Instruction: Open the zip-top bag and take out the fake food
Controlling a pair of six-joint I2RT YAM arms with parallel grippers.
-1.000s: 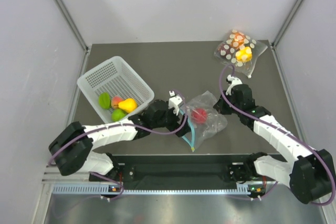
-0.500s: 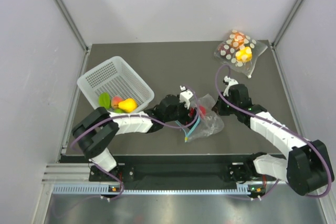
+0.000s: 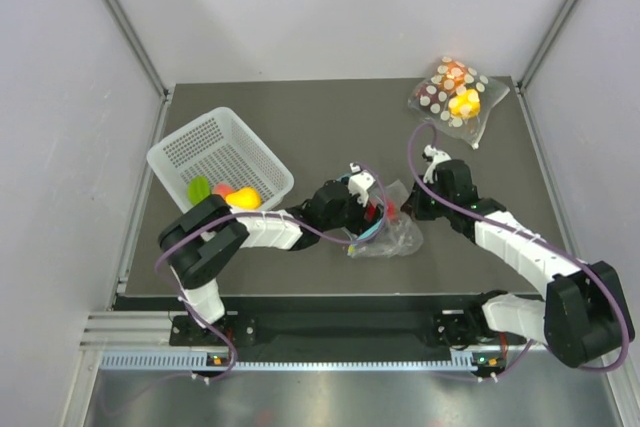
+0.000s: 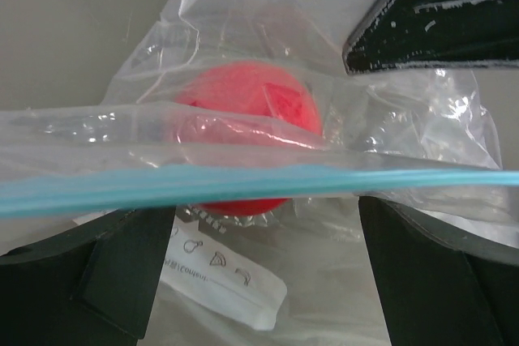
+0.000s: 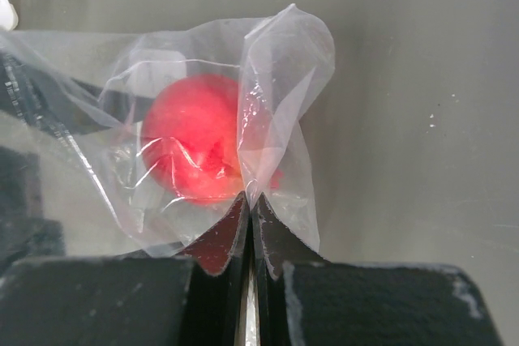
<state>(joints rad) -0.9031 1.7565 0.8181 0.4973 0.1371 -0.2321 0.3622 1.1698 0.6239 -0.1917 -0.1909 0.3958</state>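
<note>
Left arm is stretched low across the table (image 3: 330, 127) toward centre. Left pincer (image 4: 263, 210) is held apart, with the teal zip strip (image 4: 243, 177) of the zip-top bag (image 3: 398, 239) crossing between its fingers. Right arm is bent in from the right. Right pincer (image 5: 249, 200) is pressed together on a fold of the bag's plastic. Red fruit (image 5: 199, 147) is seen inside the bag, mid-table. Green fruit (image 3: 199, 188), yellow fruit (image 3: 246, 199) and an orange-red fruit (image 3: 222, 192) are noted in the white basket (image 3: 175, 147) at left.

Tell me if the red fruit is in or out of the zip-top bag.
In. Both wrist views show the red fruit enclosed by the crinkled plastic of the zip-top bag.
</note>
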